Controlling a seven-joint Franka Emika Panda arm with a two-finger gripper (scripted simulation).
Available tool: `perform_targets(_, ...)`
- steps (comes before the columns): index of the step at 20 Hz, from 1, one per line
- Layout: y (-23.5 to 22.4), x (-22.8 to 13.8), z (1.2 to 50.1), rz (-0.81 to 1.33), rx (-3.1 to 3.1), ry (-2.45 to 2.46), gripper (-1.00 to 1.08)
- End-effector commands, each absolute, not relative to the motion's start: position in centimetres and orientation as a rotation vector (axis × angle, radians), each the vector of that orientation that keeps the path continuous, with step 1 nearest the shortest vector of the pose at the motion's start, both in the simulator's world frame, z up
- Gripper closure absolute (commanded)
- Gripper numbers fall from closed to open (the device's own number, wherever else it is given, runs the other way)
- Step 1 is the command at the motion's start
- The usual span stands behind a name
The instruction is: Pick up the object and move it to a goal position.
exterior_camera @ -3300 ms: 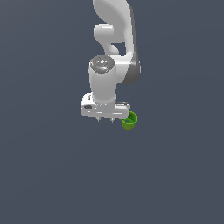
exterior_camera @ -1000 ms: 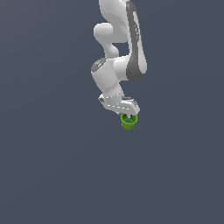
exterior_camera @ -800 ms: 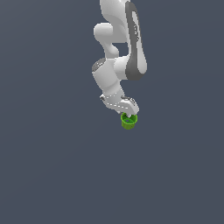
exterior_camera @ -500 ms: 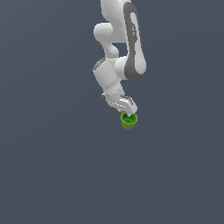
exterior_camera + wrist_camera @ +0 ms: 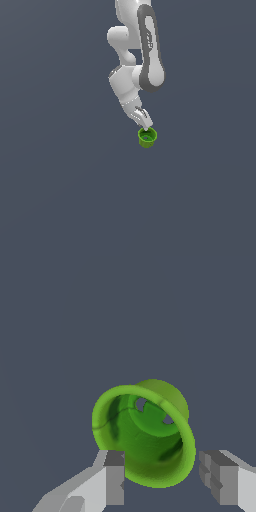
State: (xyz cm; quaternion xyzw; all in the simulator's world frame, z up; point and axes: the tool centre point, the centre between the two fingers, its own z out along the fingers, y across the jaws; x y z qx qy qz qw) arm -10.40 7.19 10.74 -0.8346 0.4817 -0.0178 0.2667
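Observation:
The object, a small bright green cup (image 5: 147, 137) with a thick rim and darker inside, rests on the dark grey floor (image 5: 60, 190). In the exterior view my gripper (image 5: 146, 128) points down at a slant, its tips right at the cup's rim. In the wrist view the cup (image 5: 150, 431) lies between my two fingers: the gripper (image 5: 161, 483) is open, one finger (image 5: 115, 481) overlaps the rim, and the other finger (image 5: 220, 481) stands a little apart from it. The jaws straddle the cup without being closed on it.
The white arm (image 5: 142, 55) reaches down from the top of the exterior view. Around the cup only the plain dark grey floor shows. No goal marker shows.
The wrist has turned and tilted, and the gripper has come from beside the cup to straddle its rim. The cup has stayed in place.

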Motion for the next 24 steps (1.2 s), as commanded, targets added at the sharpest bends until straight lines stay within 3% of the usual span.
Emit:
perform_targets(1,7.1,-11.1,10.5,-0.049,-2.220,1.352,-0.20)
perform_targets(24,7.5,-12.4,8.6,-0.048,-2.141,1.477,-0.20)
